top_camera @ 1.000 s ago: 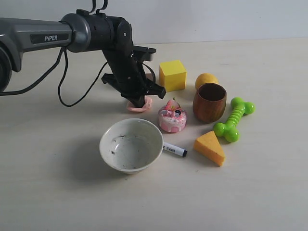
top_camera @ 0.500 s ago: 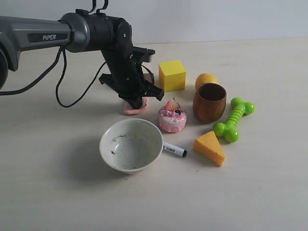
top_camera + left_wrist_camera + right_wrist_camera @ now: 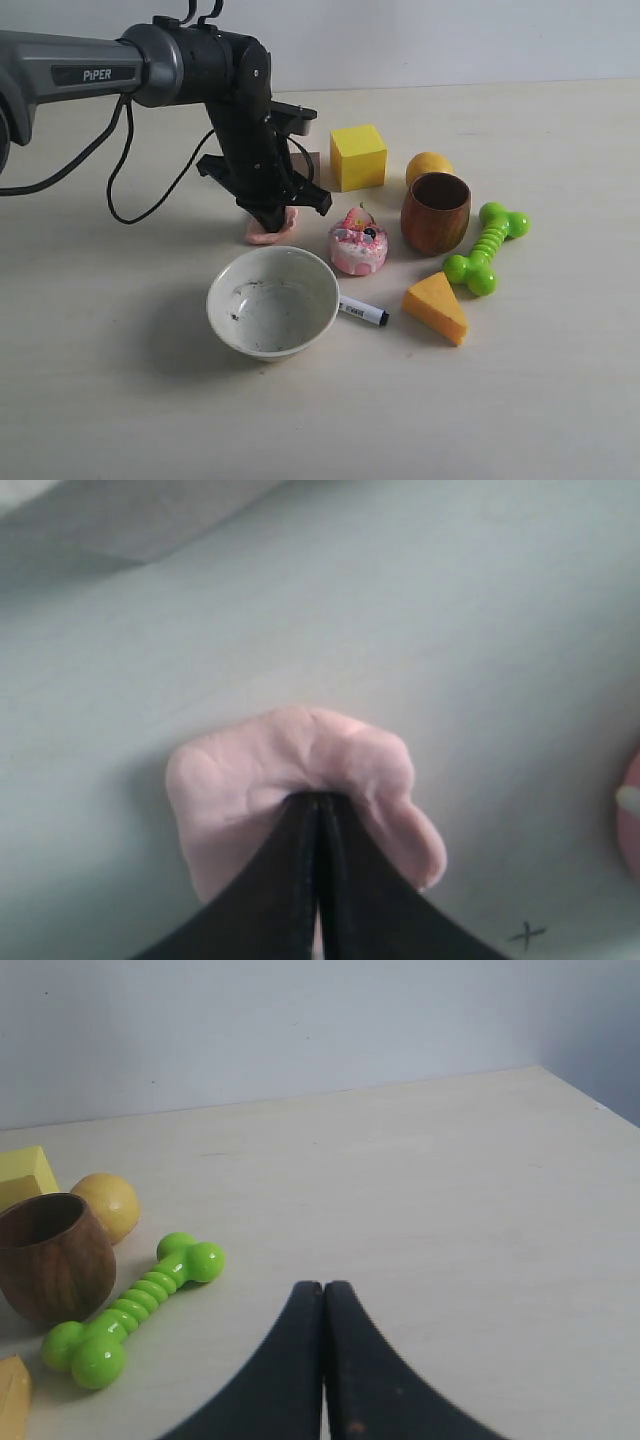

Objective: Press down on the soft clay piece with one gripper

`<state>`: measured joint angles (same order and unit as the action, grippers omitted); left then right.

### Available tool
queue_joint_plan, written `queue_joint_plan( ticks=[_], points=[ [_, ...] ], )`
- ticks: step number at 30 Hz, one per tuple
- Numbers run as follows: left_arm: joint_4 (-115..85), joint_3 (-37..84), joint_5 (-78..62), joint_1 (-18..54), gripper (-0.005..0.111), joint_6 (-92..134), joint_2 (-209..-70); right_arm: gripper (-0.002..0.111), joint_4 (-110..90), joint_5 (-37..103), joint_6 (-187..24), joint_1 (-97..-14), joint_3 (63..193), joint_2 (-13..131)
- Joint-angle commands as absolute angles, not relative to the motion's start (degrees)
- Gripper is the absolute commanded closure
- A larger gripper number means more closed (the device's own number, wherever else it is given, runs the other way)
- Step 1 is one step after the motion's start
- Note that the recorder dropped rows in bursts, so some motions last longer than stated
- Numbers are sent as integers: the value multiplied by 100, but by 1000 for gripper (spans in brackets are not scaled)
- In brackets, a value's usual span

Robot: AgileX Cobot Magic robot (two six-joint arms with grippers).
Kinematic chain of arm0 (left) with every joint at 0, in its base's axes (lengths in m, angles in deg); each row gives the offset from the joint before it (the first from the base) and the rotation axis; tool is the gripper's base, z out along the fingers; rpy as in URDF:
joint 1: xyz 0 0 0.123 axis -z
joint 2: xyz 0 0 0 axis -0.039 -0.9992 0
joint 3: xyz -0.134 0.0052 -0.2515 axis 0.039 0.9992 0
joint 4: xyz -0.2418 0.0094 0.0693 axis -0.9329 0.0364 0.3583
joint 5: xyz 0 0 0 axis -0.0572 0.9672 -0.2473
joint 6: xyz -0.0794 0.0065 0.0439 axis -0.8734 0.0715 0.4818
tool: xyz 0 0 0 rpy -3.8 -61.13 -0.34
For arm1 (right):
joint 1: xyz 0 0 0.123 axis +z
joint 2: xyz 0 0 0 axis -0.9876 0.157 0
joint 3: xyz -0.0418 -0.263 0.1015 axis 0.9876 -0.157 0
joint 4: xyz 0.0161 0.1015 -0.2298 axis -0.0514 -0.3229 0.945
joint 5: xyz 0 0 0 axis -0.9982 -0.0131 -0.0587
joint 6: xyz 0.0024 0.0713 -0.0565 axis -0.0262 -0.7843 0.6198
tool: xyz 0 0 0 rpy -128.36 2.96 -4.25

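The soft clay piece [image 3: 262, 236] is a flat pale pink lump on the table, left of the toy cake. My left gripper [image 3: 272, 221] points straight down with its jaws shut and its tips pushed into the clay. In the left wrist view the clay [image 3: 240, 780] is dented and bulges around the tips of my left gripper [image 3: 318, 800]. My right gripper [image 3: 323, 1288] is shut with nothing in it, above bare table; it does not show in the exterior view.
A white bowl [image 3: 272, 300] stands just in front of the clay, a pink-and-white toy cake [image 3: 357, 245] and a marker [image 3: 363, 312] to its right. Behind are a yellow cube [image 3: 358, 155], a wooden cup [image 3: 435, 213], a yellow ball [image 3: 428, 165] and a green dumbbell toy [image 3: 486, 247]; a cheese wedge [image 3: 436, 307] is to the right of the bowl.
My left gripper has slid to the left and slightly forward with its tips down on the clay; the clay has shifted left with it. Everything else stays put.
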<state>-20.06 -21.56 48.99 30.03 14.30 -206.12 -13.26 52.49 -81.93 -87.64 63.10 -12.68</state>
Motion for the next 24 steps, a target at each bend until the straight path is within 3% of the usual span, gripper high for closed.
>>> queue_joint_plan(
  ticks=[1,24],
  points=[
    [-1892,-2119,4947,2984,107,1430,-20534,108,-1302,5198,-8193,-8759,6284,-1307],
    [-2231,-2119,4688,2984,107,1670,-20372,108,-1302,5198,-8193,-8759,6284,-1307]
  ],
)
